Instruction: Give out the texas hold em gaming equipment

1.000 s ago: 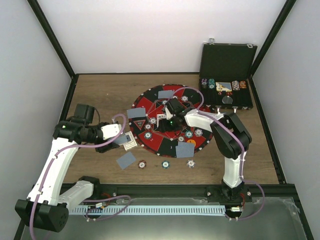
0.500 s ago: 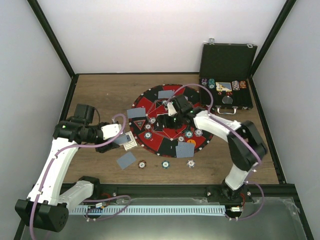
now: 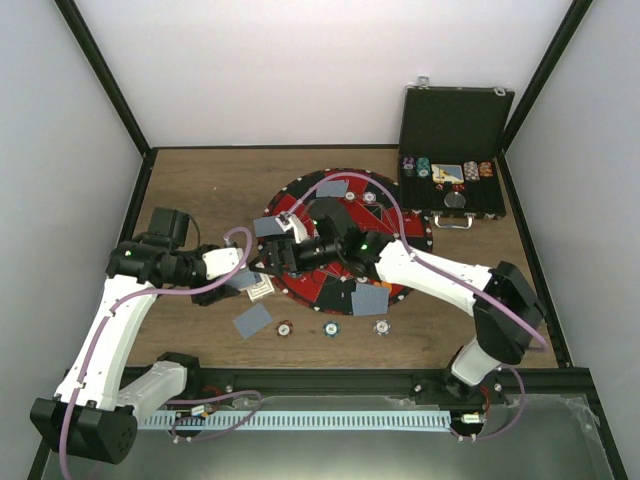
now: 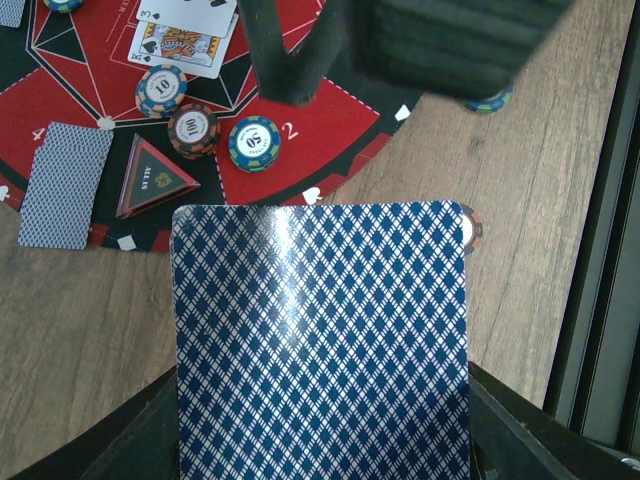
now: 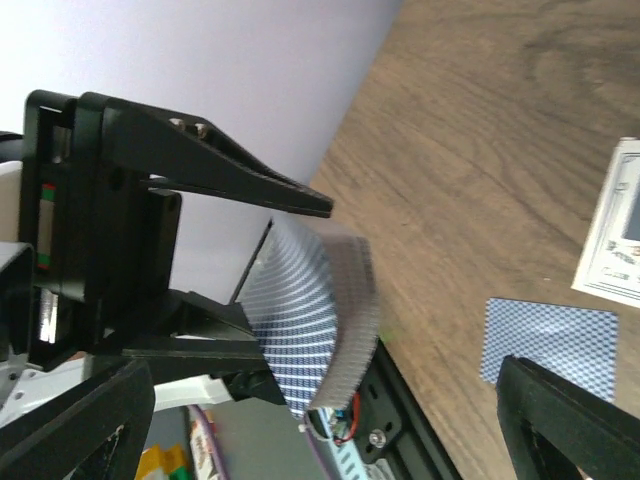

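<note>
My left gripper [image 3: 250, 283] is shut on a deck of blue-backed playing cards [image 4: 320, 340], held above the wood at the mat's left edge. My right gripper [image 3: 283, 247] is open and empty. It reaches across the mat towards that deck [image 5: 320, 320], a little short of it. In the left wrist view, striped poker chips [image 4: 193, 130], the black triangular marker [image 4: 155, 180], a face-down card [image 4: 65, 185] and face-up cards [image 4: 185, 30] lie on the mat. Three chips [image 3: 330, 328] and a card [image 3: 252, 320] lie on the wood in front.
The round red-and-black mat [image 3: 320, 290] fills the table's middle and carries more face-down cards [image 3: 370, 298]. The open black case [image 3: 455, 120] with chip stacks stands at the back right. Black frame posts and white walls close in the sides.
My right arm has swung left from the mat's middle to just beside the deck in my left gripper. The left arm has not moved.
</note>
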### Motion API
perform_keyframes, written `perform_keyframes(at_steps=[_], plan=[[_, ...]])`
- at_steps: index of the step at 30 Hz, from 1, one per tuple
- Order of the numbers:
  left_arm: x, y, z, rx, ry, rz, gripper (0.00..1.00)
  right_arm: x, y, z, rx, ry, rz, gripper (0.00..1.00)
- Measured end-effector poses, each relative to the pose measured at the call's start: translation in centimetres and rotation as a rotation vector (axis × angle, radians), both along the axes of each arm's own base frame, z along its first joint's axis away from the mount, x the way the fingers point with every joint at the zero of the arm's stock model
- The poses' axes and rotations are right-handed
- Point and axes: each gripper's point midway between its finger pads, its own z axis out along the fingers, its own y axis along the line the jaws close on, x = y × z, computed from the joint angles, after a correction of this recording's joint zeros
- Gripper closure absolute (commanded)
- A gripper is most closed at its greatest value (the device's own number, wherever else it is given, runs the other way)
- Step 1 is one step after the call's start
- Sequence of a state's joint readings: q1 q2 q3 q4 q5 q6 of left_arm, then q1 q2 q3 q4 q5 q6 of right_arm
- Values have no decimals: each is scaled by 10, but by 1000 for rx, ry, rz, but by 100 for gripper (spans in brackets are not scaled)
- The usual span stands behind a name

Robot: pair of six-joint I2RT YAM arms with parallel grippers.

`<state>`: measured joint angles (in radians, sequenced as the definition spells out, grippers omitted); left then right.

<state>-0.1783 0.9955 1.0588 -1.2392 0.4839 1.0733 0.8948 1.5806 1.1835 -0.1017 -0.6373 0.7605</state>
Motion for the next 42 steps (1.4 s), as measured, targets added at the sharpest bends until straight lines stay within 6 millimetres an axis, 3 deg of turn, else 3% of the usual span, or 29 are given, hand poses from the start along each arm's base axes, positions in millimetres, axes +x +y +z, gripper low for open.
perform_keyframes(at_steps=[6,14,25,34,42], plan=[[0,0,0,-1,0,0,95,-10,16,-1,44,51,43,7],[0,-1,0,-3,1,-2,95,-14,38,-29,20,135,79,13],[0,-1,0,-3,1,-2,95,-12,72,-36,79,217,140,21],[-1,-1,1,-4,-3,-3,95,0,59,-48,93,255,126,25],[0,-1,2,-9,-7,-5,95,4,39,-40,113,244,105,33]])
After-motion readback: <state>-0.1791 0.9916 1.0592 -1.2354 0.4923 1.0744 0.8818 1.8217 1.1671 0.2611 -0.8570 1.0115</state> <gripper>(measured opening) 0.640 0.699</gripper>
